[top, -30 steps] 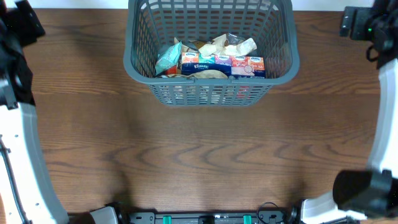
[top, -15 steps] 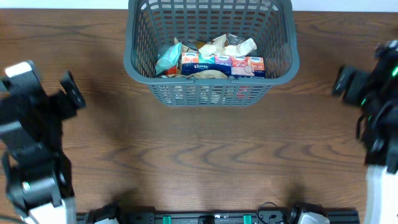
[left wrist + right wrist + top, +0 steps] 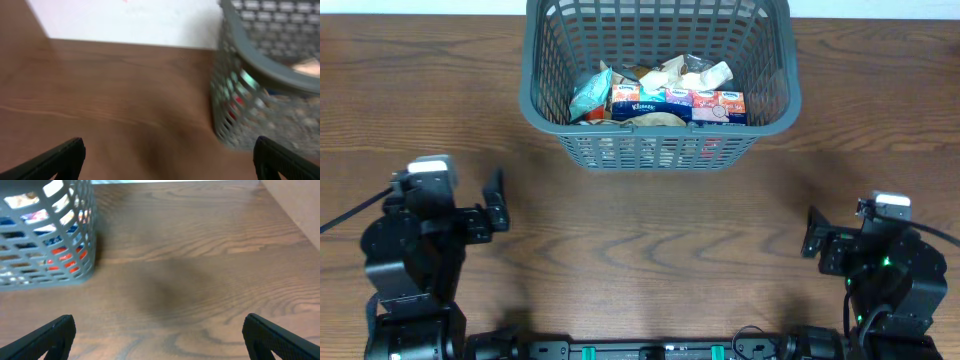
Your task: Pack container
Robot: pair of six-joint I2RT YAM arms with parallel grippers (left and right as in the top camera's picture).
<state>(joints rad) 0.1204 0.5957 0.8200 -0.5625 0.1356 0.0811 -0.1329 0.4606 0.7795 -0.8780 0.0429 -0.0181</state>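
both raised, spread, left gripper [image 3: 168,158], right gripper [image 3: 160,333]

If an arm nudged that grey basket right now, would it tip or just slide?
Probably slide: the basket looks wide and low, with packets weighting its base. Its slotted plastic looks thin, so it is likely light and slightly flexible.

The brand name "Kleenex" could be read on a small blue rectangular tissue packet [image 3: 638,104] lying inside the large dark grey slotted plastic basket [image 3: 533,95], close to the basket's front wall. Blue and red-orange packets [image 3: 706,102] in the same row against that wall carried print too small to read. Both wrist views were too blurred to show any lettering.
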